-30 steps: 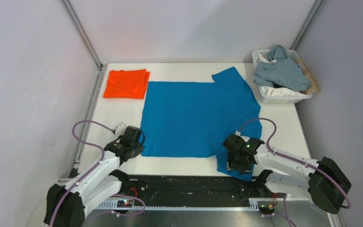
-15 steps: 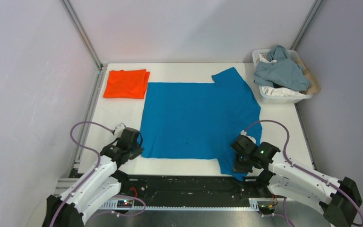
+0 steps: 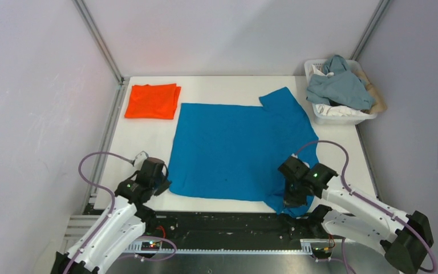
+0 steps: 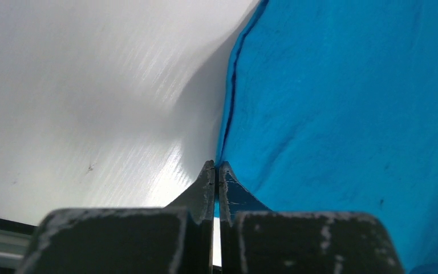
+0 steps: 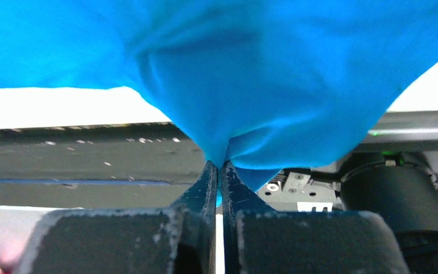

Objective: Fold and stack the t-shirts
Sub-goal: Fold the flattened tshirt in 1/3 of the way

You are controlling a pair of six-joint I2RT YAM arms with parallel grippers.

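The blue t-shirt (image 3: 236, 148) lies spread flat over the middle of the white table (image 3: 217, 85). My left gripper (image 3: 161, 185) is shut on its near left corner, blue cloth (image 4: 342, 103) pinched between the jaws (image 4: 216, 166). My right gripper (image 3: 290, 201) is shut on the shirt's near right sleeve, where the cloth (image 5: 274, 74) bunches into the jaws (image 5: 219, 166) over the table's front edge. The orange t-shirt (image 3: 153, 101) lies folded at the far left of the table.
A white basket (image 3: 342, 116) heaped with grey and beige clothes stands at the far right corner. Metal frame posts rise at both back corners. A black rail (image 3: 222, 225) with cables runs along the near edge between the arm bases.
Both grippers have risen a little, holding the blue shirt. The shirt has slid slightly nearer and its far edge is still at the orange shirt's level.
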